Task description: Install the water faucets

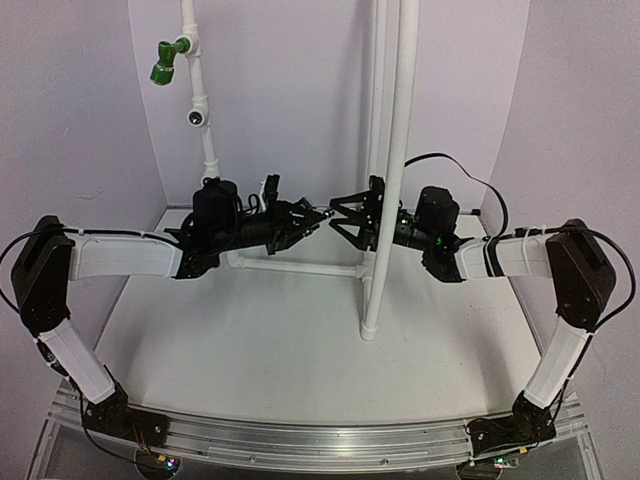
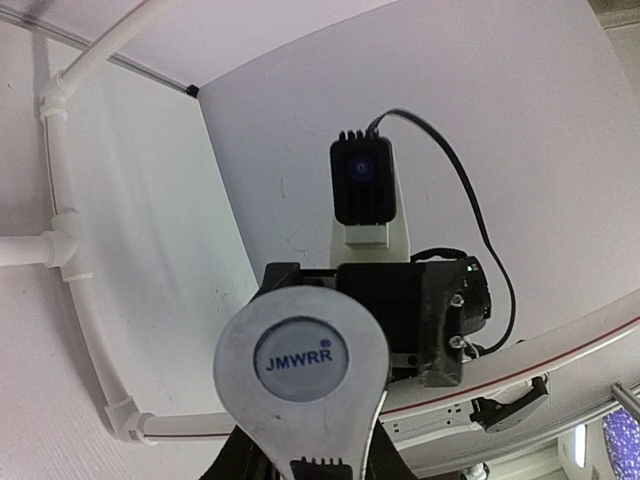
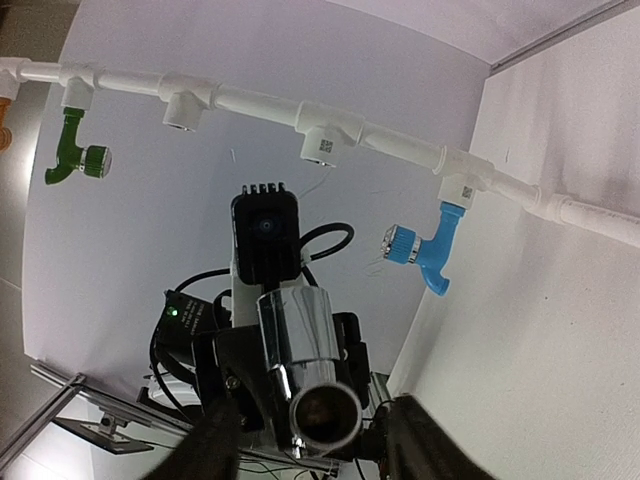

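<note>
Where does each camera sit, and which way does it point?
Top external: fixed above and behind the arms, looking down at the table; both arms show, left pincer and right pincer tip to tip.
Left wrist: on the left arm, facing the right wrist camera past the chrome faucet; left fingers at bottom.
Right wrist: on the right arm, facing the left wrist camera and white pipe with green faucet and blue faucet; right fingers at bottom.
Shared: both wrist views show the chrome faucet.

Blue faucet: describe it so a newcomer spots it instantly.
In the right wrist view, follow the white pipe along the wall. The blue faucet hangs from the tee nearest the corner. Only blue tap there: the green faucet is at the opposite end, the tees between bare.
</note>
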Motion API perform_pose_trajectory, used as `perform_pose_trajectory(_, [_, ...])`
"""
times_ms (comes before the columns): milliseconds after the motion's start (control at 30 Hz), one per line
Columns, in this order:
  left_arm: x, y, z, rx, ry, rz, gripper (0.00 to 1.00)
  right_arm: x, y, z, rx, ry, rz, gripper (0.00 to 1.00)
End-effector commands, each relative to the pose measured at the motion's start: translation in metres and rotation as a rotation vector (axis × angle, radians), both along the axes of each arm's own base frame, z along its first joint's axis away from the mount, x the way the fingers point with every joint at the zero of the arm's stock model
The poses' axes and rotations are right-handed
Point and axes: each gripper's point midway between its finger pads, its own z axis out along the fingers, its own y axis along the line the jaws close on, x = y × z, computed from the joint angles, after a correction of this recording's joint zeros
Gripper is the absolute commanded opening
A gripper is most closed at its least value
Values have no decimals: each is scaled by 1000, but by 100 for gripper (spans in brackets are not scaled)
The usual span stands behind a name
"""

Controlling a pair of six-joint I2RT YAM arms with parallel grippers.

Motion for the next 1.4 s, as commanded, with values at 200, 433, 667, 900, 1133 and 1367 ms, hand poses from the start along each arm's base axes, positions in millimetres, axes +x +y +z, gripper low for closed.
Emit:
perform_pose_trajectory(200, [-17,102,25,37,-35,208,0,12,-89,3,-283,-208,-273,97])
perform_pose_trajectory(433, [-25,177,38,68,8,369,0,-1,-140,19,-509,-438,-311,97])
perform_pose_trajectory(667, [-32,222,43,32,58,502,0,-70,-129,62,-467,-826,-76,97])
perform_pose_trajectory(900, [-25,240,52,-77,44,490,0,-111,-79,81,-353,-961,156,95])
perform_pose_trajectory(1133, [-18,246,45,-109,64,490,0,-87,-49,85,-424,-957,0,80])
perform_pose_trajectory(1367, [-1,248,43,-142,43,505,0,-109,-29,87,-370,-1012,-97,48])
